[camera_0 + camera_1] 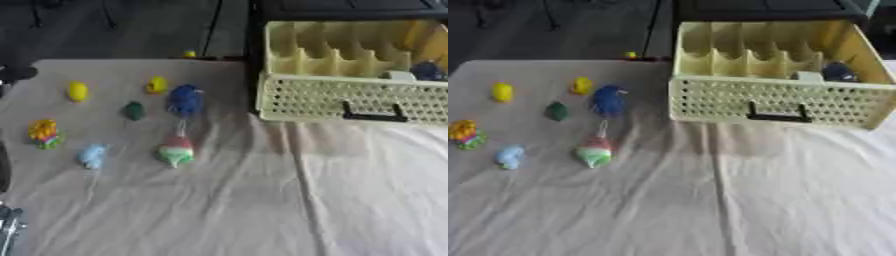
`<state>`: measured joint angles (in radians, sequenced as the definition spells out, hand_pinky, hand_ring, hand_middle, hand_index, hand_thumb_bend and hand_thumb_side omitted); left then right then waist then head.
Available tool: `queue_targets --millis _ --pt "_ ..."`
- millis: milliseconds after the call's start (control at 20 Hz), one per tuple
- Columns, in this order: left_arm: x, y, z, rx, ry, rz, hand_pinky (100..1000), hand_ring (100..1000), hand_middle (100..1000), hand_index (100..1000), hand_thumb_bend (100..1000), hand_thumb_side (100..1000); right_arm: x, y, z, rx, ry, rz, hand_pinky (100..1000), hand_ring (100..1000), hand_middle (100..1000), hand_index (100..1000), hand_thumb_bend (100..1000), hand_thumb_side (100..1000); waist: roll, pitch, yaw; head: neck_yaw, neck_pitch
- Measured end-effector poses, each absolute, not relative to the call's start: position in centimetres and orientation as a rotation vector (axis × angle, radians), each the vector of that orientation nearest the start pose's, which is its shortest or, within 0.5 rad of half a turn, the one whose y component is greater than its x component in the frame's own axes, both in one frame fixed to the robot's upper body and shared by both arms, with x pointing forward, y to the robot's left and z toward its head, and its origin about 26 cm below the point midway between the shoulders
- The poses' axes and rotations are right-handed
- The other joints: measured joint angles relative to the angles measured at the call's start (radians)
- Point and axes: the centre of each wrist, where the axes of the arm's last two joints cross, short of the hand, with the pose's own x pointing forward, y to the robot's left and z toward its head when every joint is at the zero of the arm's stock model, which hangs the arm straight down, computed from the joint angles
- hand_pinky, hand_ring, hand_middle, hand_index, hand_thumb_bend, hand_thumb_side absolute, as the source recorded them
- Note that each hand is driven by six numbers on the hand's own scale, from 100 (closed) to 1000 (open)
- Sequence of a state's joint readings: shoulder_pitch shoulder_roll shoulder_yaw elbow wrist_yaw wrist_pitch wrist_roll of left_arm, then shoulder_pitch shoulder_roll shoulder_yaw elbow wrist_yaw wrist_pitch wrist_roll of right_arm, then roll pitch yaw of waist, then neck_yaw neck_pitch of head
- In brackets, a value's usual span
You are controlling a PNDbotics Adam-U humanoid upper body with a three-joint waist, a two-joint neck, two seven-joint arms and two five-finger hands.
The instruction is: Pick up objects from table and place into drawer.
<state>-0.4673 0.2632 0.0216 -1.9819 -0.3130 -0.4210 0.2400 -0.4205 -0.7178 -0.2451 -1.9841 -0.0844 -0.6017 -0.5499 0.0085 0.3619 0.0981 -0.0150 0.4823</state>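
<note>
While no robot hand shows clearly, so its state can't be told, counter toys lie at 9–10 o'clock: pale blue piece, red-white-green toy, orange-yellow toy, green piece, blue toy, yellow pieces. Cream drawer at 1 o'clock holds a dark blue item.

Test room: cloth-covered table, dark bare floor.

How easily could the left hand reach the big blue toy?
Probably yes: the blue toy lies uncovered on the cloth, left of the drawer. The left hand, barely showing at the lower left corner, would only pass over smaller toys.
</note>
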Motion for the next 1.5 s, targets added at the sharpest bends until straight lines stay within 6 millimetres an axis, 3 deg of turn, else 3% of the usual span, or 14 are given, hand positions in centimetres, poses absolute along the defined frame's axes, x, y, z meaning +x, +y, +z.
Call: queue_targets --millis 50,200,450,750,1250,1500 --pt "31.4 24.0 24.3 -0.531 3.276 0.341 698 768 790 963 271 746 28.4 -35.1 31.1 0.498 3.023 0.091 350 480 432 841 100 737 0.007 0.0 0.001 0.006 0.006" --pt "31.3 24.8 24.7 -0.625 3.243 0.459 697 769 791 965 254 718 28.3 -35.6 30.4 0.543 2.991 0.155 360 487 445 826 100 723 0.032 0.0 0.0 0.018 0.017" --pt "31.1 26.7 25.3 -0.847 3.179 0.705 698 774 803 977 221 705 28.4 -35.7 29.2 0.61 2.987 0.161 358 482 445 813 100 700 0.036 0.0 -0.013 0.029 0.018" --pt "30.7 28.0 26.5 -1.103 3.04 1.034 730 807 840 1000 278 705 28.6 -35.3 28.0 0.675 2.999 0.167 364 478 444 808 100 686 0.042 0.0 -0.036 0.03 0.026" --pt "30.2 29.7 28.1 -1.486 2.682 1.598 804 873 891 1000 279 803 29.0 -34.4 27.1 0.715 3.016 0.21 372 472 442 797 100 669 0.054 -0.001 -0.079 0.05 0.026" --pt "31.4 32.1 27.8 -1.66 2.505 1.874 814 886 897 1000 273 815 29.1 -34.2 26.7 0.714 3.028 0.213 377 470 440 797 100 668 0.058 -0.004 -0.087 0.065 0.026"
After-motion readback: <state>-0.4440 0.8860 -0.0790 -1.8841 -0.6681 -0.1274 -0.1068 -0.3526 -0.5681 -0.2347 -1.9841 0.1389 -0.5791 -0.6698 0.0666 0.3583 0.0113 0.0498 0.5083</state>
